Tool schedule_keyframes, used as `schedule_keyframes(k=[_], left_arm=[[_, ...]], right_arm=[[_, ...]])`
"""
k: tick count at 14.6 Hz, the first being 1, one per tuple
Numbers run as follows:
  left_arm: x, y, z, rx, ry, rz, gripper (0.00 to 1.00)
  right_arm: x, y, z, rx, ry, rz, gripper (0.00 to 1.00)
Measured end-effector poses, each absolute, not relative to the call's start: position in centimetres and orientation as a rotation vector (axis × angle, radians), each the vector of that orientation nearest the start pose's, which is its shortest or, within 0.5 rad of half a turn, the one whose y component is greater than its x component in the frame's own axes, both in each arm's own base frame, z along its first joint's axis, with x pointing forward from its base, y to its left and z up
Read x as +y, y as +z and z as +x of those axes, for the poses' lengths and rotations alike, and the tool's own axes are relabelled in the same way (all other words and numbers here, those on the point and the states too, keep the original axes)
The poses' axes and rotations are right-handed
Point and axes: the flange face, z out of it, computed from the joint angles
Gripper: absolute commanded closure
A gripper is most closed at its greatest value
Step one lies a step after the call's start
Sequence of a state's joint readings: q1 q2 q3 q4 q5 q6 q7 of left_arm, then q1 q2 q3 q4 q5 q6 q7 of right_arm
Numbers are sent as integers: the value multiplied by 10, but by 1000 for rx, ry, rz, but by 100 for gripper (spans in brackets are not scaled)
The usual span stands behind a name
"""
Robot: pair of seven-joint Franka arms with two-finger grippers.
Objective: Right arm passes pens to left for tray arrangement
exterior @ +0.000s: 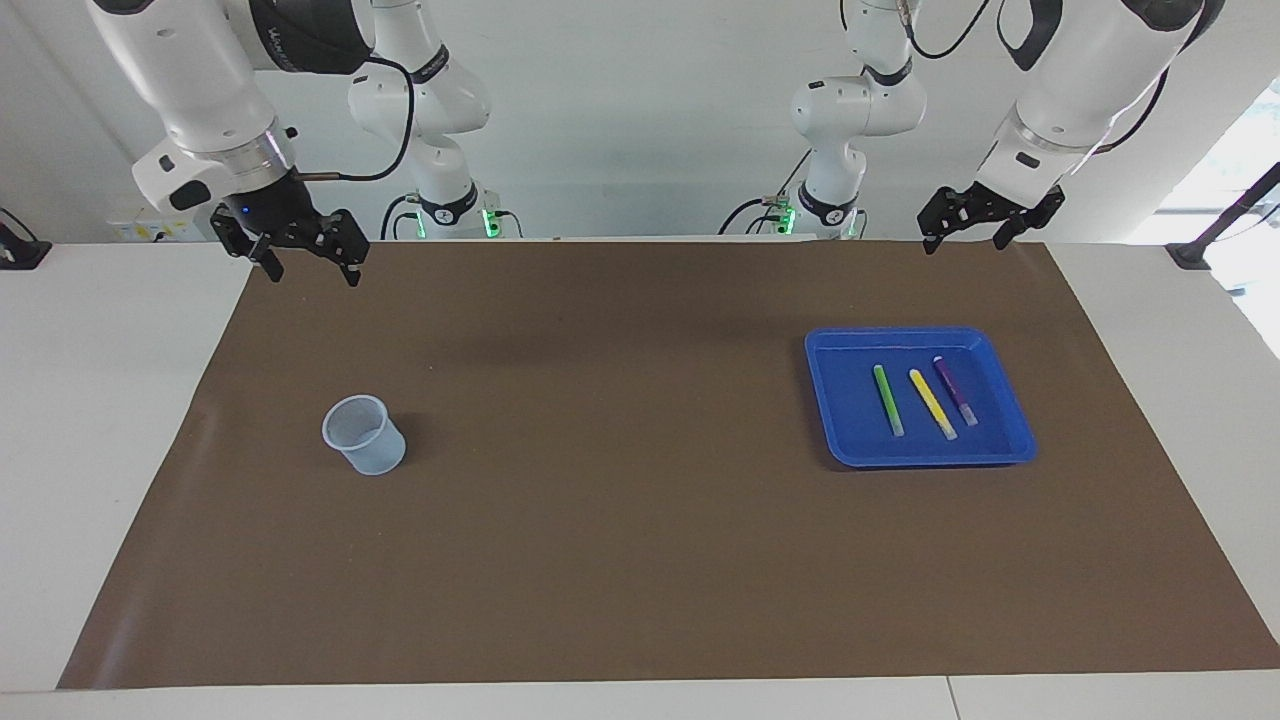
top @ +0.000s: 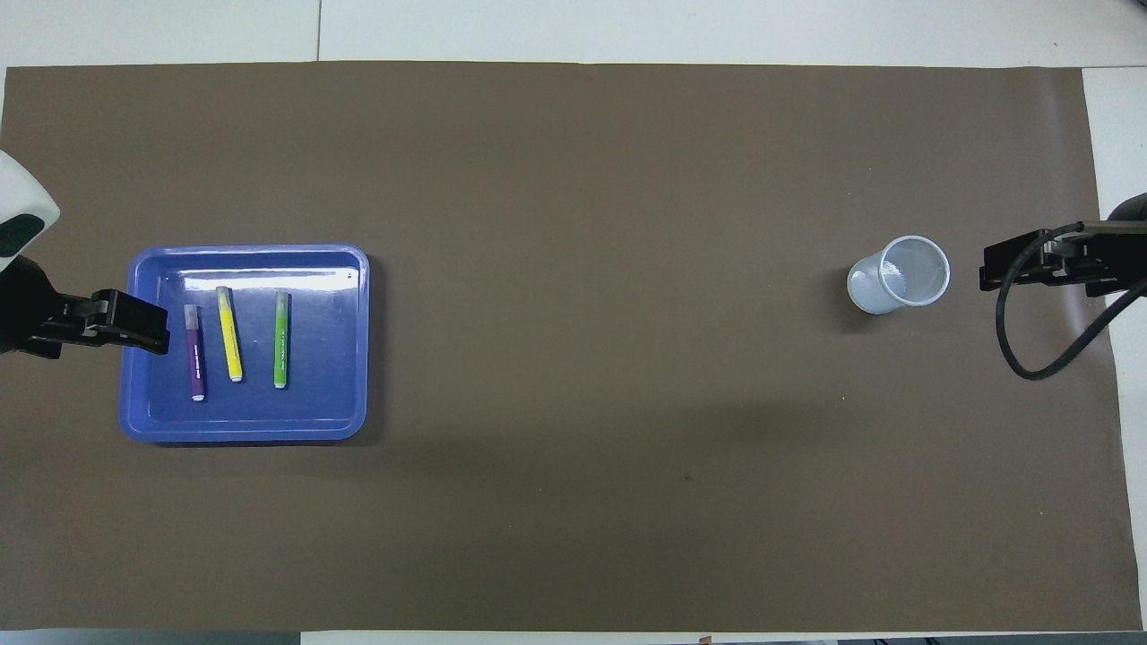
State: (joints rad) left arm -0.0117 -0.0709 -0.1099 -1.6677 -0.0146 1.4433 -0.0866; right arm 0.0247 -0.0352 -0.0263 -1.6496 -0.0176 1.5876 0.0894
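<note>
The 3 pens lie side by side in the blue tray (exterior: 842, 400), green pen (exterior: 888, 400), yellow pen (exterior: 932, 404) and purple pen (exterior: 955, 391), none touching another. The left tool (exterior: 988, 228) hangs in the air above the worktop (exterior: 640, 560) at the robots' edge, released and holding nothing; the tray rests below it, farther out on the brown mat. The right tool (exterior: 306, 258) is also released and holds nothing, raised at the right arm's end. The clear cup (exterior: 365, 434) stands upright below that tool, well apart from the tray.
</note>
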Motion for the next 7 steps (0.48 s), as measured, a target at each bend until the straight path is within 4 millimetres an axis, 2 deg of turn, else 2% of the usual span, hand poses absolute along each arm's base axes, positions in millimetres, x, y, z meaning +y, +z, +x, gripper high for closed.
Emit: schedule_keyframes(k=[4, 7], left_arm=[[-73, 630, 513, 70, 166, -3132, 0], [-73, 632, 513, 73, 160, -3133, 0]], right_arm=[[-3, 606, 544, 143, 46, -3156, 0], [-3, 606, 545, 143, 47, -3156, 0]])
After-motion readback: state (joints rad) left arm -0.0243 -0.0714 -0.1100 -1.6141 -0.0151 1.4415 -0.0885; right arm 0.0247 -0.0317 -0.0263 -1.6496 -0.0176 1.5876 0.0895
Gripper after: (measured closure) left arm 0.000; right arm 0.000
